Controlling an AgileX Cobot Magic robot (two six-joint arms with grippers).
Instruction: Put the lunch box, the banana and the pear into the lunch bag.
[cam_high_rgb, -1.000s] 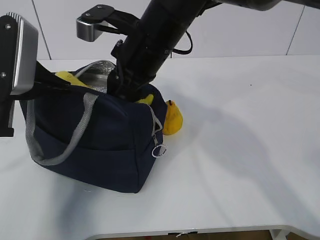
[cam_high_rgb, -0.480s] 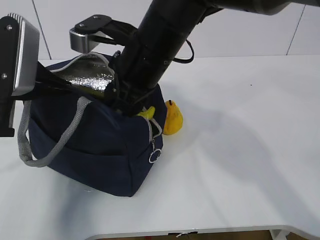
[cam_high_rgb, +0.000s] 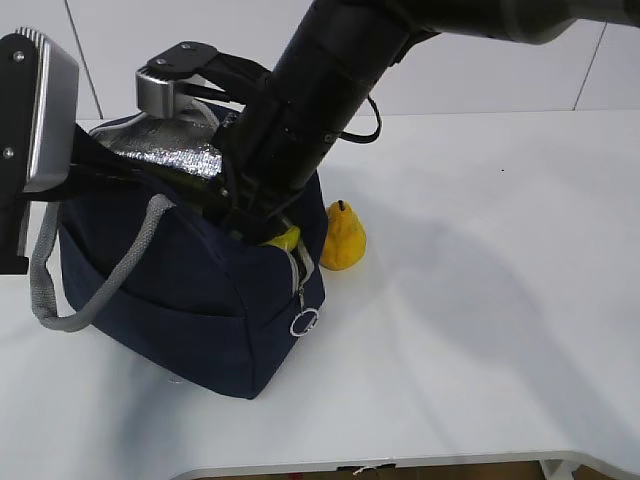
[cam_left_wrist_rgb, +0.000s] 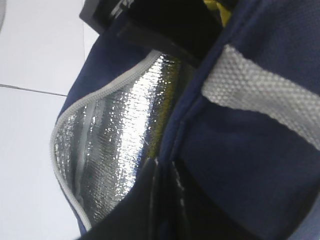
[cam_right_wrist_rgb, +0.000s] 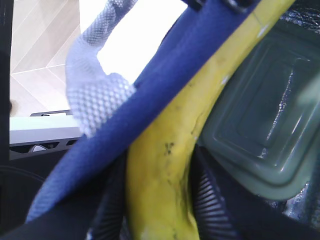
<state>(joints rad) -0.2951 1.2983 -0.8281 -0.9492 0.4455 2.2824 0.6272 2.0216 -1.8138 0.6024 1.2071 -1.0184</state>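
Observation:
The navy lunch bag (cam_high_rgb: 190, 300) stands at the left of the table with its foil lining (cam_high_rgb: 170, 150) showing. My left gripper (cam_left_wrist_rgb: 165, 182) is shut on the bag's rim (cam_high_rgb: 130, 172), beside the foil (cam_left_wrist_rgb: 115, 150). My right gripper (cam_right_wrist_rgb: 160, 200) reaches down into the bag's mouth and is shut on the banana (cam_right_wrist_rgb: 170, 150); only the banana's yellow tip (cam_high_rgb: 284, 238) shows from outside. The lunch box (cam_right_wrist_rgb: 255, 135), sage-green lid up, lies inside the bag next to the banana. The pear (cam_high_rgb: 343, 237) stands upright on the table, just right of the bag.
A grey handle (cam_high_rgb: 95, 285) hangs down the bag's front, and the zipper's ring pull (cam_high_rgb: 303, 322) dangles at its right corner. The right arm (cam_high_rgb: 320, 90) slants over the bag. The white table (cam_high_rgb: 480, 300) stretches away to the right of the pear.
The right arm has pushed the banana deeper, so its far end no longer shows above the rim. The bag stands more upright and its foil flap has come up.

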